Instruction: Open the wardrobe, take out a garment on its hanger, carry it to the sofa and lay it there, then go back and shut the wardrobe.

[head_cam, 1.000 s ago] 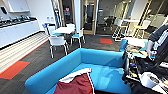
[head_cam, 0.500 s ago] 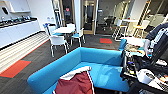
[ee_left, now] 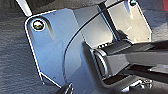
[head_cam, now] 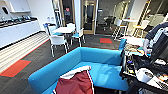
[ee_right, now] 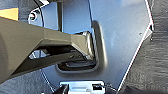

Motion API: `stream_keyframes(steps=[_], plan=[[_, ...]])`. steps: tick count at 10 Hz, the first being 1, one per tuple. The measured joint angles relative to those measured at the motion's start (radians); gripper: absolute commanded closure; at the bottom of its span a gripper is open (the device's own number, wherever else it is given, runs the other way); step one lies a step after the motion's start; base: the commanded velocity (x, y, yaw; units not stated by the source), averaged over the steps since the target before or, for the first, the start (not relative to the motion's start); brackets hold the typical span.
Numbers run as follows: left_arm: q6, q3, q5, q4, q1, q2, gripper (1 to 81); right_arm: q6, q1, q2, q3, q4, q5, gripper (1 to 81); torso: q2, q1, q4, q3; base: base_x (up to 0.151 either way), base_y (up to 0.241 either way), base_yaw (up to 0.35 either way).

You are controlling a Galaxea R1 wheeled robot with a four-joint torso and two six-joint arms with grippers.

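Head view: the bright blue sofa (head_cam: 100,62) sits centre frame on dark carpet, low curved back running from lower left up to the right. The maroon jacket (head_cam: 75,83) lies on the seat at the sofa's near end, at the bottom edge of frame — a white sleeve (head_cam: 75,72) draped along its top, a white stripe down its right side. Hanger can't be made out. Behind the sofa: a white table (head_cam: 63,30) with white chairs (head_cam: 58,41) around it, some with blue seats. Orange-red carpet patches on the floor — one at lower left (head_cam: 15,68), one further back (head_cam: 106,40). White counter with cabinets (head_cam: 15,31) along the left wall, wooden door frames (head_cam: 88,17) at the back. On the right, just beside the sofa's arm, a dark cart loaded with gear (head_cam: 145,72), and a person's hand (head_cam: 145,47) reaching down over it. Left wrist view: robot's own plate and jointed bar over dark grey carpet (ee_left: 15,62); fingers not distinguishable, so the left gripper's opening and any hold can't be told. Right wrist view: same story — plate and bar over dark carpet (ee_right: 155,67), with a yellowish patch (ee_right: 8,13) at one corner; right gripper is open, though.
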Motion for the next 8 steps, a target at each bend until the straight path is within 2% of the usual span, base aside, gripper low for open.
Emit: stream_keyframes(steps=[2, 6, 8], plan=[[0.0, 0.0, 0.0, 0.0, 0.0, 0.002, 1.0, 0.0, 0.0, 0.0, -0.001, 0.0, 0.003, 1.0, 0.0, 0.0, 0.0, 0.004, 0.0, 0.0, 0.0], [0.0, 0.0, 0.002, 0.0, 0.005, 0.002, 1.0, -0.004, -0.005, 0.0, -0.001, 0.0, -0.001, 1.0, 0.0, 0.0, 0.0, 0.108, 0.0, 0.0, 0.0], [0.0, 0.0, 0.006, 0.0, 0.016, 0.005, 1.0, -0.004, -0.011, 0.0, -0.002, 0.0, -0.008, 1.0, -0.001, 0.0, 0.0, 0.123, 0.0, 0.0, 0.0]])
